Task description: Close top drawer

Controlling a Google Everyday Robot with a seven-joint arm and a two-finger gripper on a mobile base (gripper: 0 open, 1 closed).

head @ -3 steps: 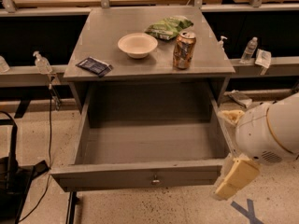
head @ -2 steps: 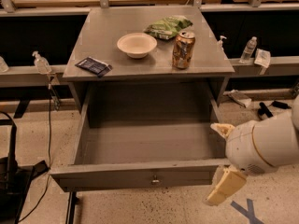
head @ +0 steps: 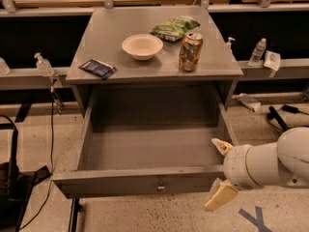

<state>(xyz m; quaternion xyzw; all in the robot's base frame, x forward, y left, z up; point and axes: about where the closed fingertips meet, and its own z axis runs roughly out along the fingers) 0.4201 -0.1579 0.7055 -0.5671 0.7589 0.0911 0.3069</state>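
While you are watching, the large grey top drawer (head: 120,186) with the wide flat front panel is standing pulled far out of the grey cabinet (head: 82,105). Its deep box is lying open toward the camera. The small round knob (head: 161,186) is sitting at the middle of the front panel.

Your cream two-finger gripper (head: 213,174) is reaching in from the right on the white rounded arm (head: 275,162) and is sitting at the drawer's right front corner. Its fingers are standing apart: one (head: 221,145) is pointing in over the box by the right wall, and the other (head: 220,197) is hanging down in front of the panel. The panel's right end is lying between them, and whether either finger is touching it cannot be told.

On the cabinet's flat top (head: 145,74), a shallow cream bowl (head: 142,46) is resting near the middle. A copper-coloured drink can (head: 190,51) is standing upright to its right, with a crumpled green snack bag (head: 175,28) lying behind the two. A flat dark blue packet (head: 98,67) is lying near the front left edge.
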